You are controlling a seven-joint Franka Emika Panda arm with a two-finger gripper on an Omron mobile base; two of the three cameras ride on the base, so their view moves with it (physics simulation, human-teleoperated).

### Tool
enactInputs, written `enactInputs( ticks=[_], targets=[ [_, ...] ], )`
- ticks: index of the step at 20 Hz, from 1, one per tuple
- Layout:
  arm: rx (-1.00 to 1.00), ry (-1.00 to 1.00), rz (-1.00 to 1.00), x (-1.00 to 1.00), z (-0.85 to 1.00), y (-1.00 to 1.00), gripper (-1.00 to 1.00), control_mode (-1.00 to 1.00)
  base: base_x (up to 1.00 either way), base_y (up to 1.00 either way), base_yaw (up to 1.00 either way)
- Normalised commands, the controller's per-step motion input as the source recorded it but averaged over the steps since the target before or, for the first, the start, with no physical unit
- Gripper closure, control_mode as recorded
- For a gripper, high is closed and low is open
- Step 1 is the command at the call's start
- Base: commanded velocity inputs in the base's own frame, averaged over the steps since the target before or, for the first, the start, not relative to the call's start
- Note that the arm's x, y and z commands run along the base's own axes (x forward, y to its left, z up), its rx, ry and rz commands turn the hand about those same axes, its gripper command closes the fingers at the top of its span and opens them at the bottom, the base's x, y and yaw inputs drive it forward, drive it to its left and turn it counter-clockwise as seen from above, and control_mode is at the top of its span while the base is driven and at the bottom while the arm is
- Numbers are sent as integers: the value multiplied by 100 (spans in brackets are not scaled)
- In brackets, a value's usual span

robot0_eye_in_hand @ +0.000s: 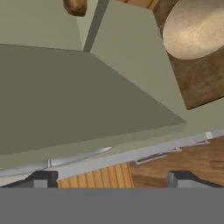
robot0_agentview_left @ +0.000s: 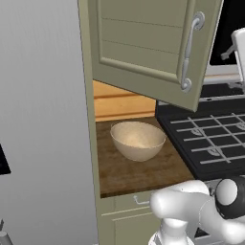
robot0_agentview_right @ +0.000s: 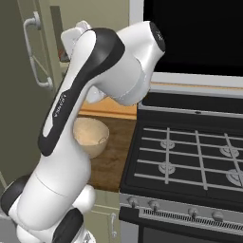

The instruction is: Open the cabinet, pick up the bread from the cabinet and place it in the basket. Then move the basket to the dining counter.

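We see the cabinet (robot0_agentview_left: 143, 43) door swung open at the top of the left base view, the basket (robot0_agentview_left: 138, 139) on the table (robot0_agentview_left: 143, 174) below. Our claw (robot0_eye_in_hand: 111, 177) is released, grasping nothing, and the bread (robot0_eye_in_hand: 75, 6) sits at the hand view's top.

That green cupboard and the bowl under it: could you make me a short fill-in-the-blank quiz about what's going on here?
1. The cabinet door stands ____.
2. The basket sits on the short wooden worktop, to the ____ of the stove in the left base view.
3. The inside of the basket holds ____.
4. In the hand view, the gripper has its fingers spread ____.

Missing words: open; left; nothing; apart
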Motion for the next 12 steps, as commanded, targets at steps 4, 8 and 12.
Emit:
enactInputs(
  ticks=[4,8,12],
  targets=[
    [0,0,-1,76,-30,18,-100,-100,0,0,0],
    [0,0,0,43,-11,74,-100,-100,0,0,0],
    [0,-3,1,10,0,100,-100,-100,0,0,0]
  ],
)
